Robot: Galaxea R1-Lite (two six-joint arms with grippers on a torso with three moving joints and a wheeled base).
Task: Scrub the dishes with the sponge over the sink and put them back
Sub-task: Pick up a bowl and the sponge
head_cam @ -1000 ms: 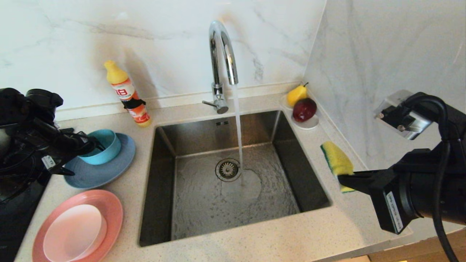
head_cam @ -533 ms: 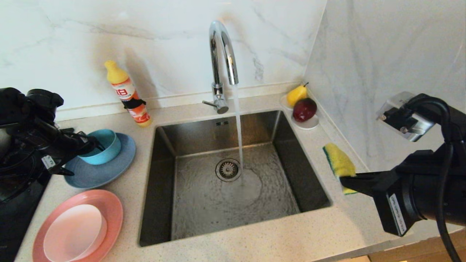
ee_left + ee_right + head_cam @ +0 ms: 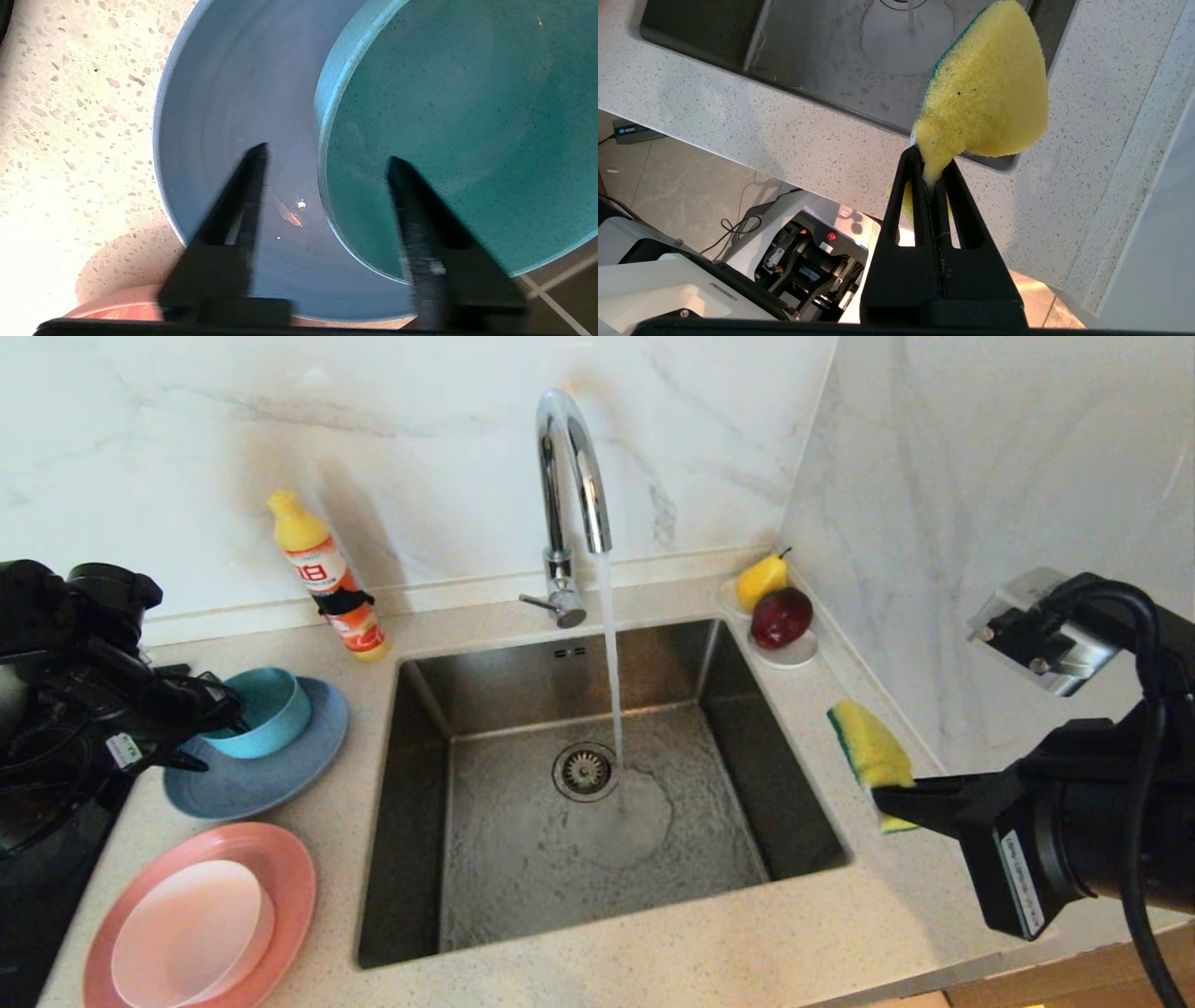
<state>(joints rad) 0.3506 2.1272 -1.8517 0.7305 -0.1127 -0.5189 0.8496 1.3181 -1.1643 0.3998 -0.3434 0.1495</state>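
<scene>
The teal bowl (image 3: 269, 707) (image 3: 467, 116) stands on the grey-blue plate (image 3: 271, 779) (image 3: 233, 93) left of the sink (image 3: 523, 681). My left gripper (image 3: 222, 711) (image 3: 327, 151) is open astride the bowl's near rim, one finger inside the bowl, the other over the plate. Neither finger touches the wall. Nearer me, the pale pink-white bowl (image 3: 191, 933) sits on the salmon-pink plate (image 3: 285, 868). My right gripper (image 3: 882, 798) (image 3: 931, 161) is shut on the tail of the yellow sponge (image 3: 868, 751) (image 3: 990, 93), above the counter right of the sink.
Water runs from the chrome tap (image 3: 565, 457) into the basin beside the drain (image 3: 584, 771). A soap bottle (image 3: 327, 579) stands at the back left. A white saucer (image 3: 792, 658) with a pear (image 3: 761, 579) and a red fruit (image 3: 780, 616) sits in the back right corner.
My left gripper's fingers have drawn closer together around the teal bowl's rim. The right arm with the sponge has hardly moved.
</scene>
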